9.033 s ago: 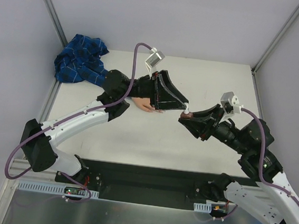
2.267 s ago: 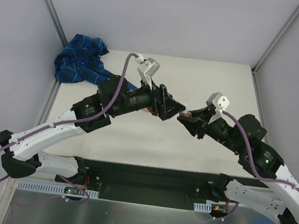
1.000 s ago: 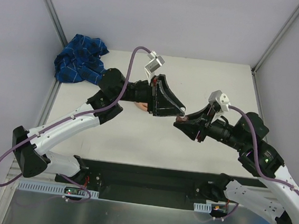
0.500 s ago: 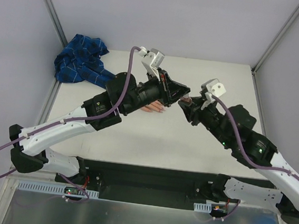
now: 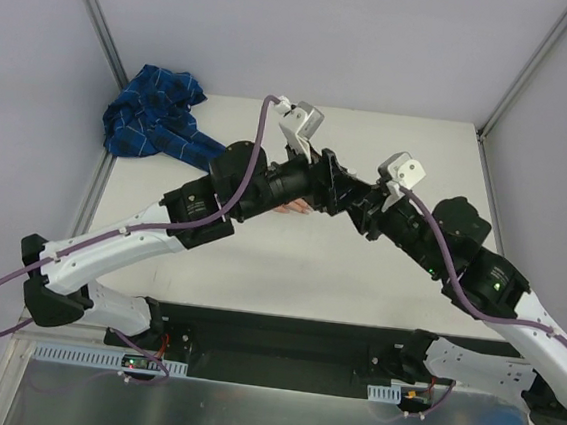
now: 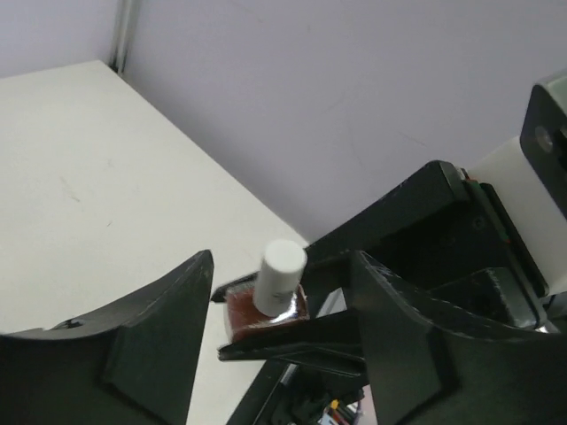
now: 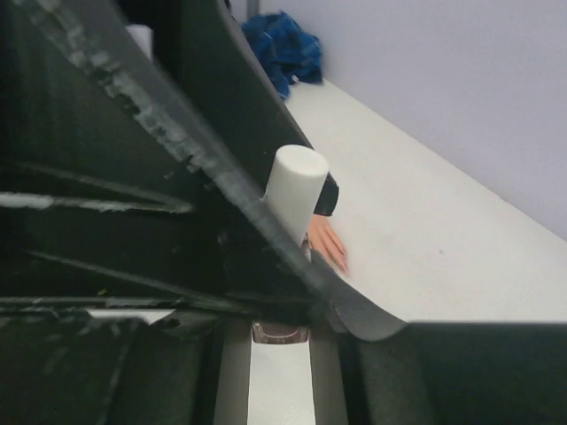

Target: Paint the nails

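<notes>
My right gripper (image 5: 358,203) is shut on a small polish bottle (image 6: 266,312) with a reddish-brown body and a white cap (image 6: 282,273), and holds it above the table. My left gripper (image 6: 282,261) is open, with one finger on each side of the cap and a gap to both. The two grippers meet mid-table in the top view, where the left gripper (image 5: 334,182) hides the bottle. The pale peach fake hand (image 7: 328,241) lies flat on the table below them; its fingertips are too small to show the nails. Its blue plaid sleeve (image 5: 152,115) is bunched at the back left.
The white table (image 5: 259,255) is walled by grey panels at the back and sides. The fake hand's fingers show just under my left arm in the top view (image 5: 294,207). The black base plate (image 5: 271,342) runs along the near edge.
Both grippers have moved toward the back of the table together. My left gripper has turned and now straddles the bottle's cap. The right gripper still holds the bottle.
</notes>
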Controlling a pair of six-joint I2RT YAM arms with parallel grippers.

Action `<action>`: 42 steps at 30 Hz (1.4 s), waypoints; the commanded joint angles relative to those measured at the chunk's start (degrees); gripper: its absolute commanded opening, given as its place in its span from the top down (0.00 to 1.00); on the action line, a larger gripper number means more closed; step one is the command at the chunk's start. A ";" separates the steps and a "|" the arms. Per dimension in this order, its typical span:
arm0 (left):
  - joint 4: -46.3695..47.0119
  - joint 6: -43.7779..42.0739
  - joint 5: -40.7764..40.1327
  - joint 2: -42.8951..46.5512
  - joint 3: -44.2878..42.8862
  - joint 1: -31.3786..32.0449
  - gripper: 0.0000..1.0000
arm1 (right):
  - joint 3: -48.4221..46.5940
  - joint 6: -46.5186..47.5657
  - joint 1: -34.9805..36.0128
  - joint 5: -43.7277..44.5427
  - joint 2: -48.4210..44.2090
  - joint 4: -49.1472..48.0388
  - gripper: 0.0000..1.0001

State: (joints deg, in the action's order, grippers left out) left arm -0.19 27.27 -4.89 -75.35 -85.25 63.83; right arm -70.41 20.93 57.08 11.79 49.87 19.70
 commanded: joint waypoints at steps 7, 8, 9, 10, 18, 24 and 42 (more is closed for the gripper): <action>7.05 -4.68 16.83 11.45 8.52 0.07 0.18 | 2.12 -4.84 -3.46 -20.58 -6.62 -0.55 1.00; 6.61 -4.24 17.53 11.80 8.44 -0.20 0.16 | 2.03 -4.84 -3.47 -21.45 -6.89 0.07 1.00; 5.82 -3.98 18.15 11.98 8.09 -0.46 0.16 | 1.95 -5.02 -3.55 -21.55 -7.41 1.20 1.00; 2.85 -3.71 19.29 11.72 6.26 -1.60 0.16 | 1.68 -5.02 -3.55 -21.72 -7.59 1.82 1.00; -17.29 -0.98 37.92 3.99 -8.69 -9.51 0.31 | -2.01 -4.06 -3.55 -21.81 -6.27 8.95 1.00; -25.91 -5.20 39.95 0.12 -14.32 -10.92 0.32 | -4.81 -3.18 -3.55 -20.76 -3.47 11.41 1.00; -28.20 -8.02 33.20 -2.26 -15.91 -11.01 0.48 | -5.79 -3.17 -3.55 -21.02 -0.39 11.67 1.00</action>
State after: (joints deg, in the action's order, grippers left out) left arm -28.97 20.56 31.94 -78.65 -98.61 53.15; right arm -75.20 17.19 53.71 -9.02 50.26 33.30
